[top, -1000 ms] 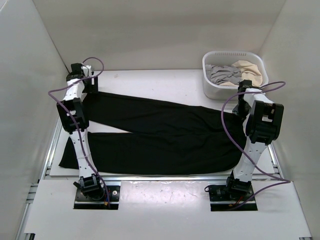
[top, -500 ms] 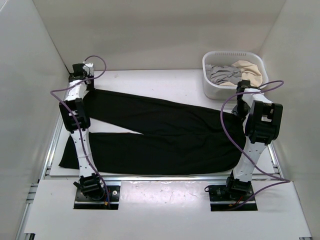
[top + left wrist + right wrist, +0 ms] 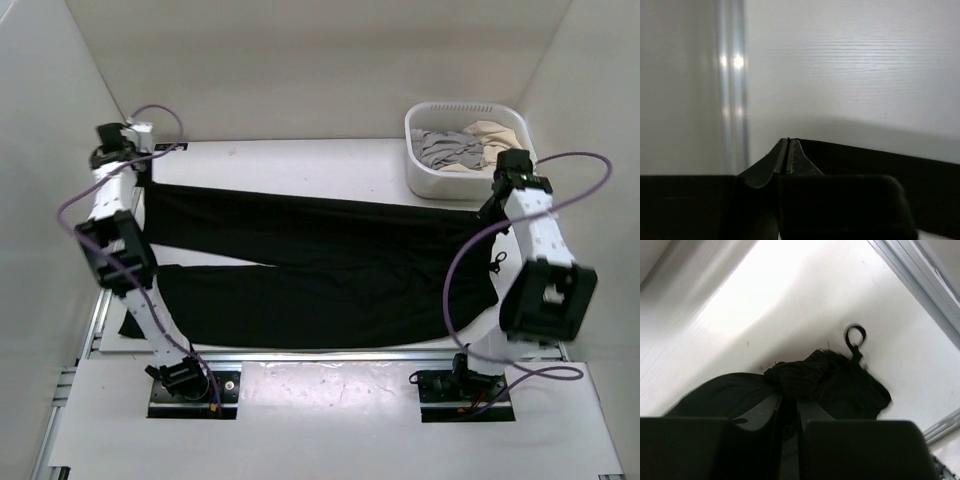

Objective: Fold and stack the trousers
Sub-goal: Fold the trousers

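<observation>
Now the trousers (image 3: pixel 320 262) lie spread across the table (image 3: pixel 300 160), far leg taut between the arms. Seemingly the left gripper (image 3: pixel 788 143) pinches its cuff; the right gripper (image 3: pixel 789 398) clamps the bunched waistband. Lift evenly, keep tension, and bring it over the near leg.

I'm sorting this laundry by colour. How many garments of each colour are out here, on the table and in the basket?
black trousers: 1
grey garment: 1
beige garment: 1
Total: 3 garments. The grey and beige ones lie in the white basket, and the black one is spread on the table.
</observation>
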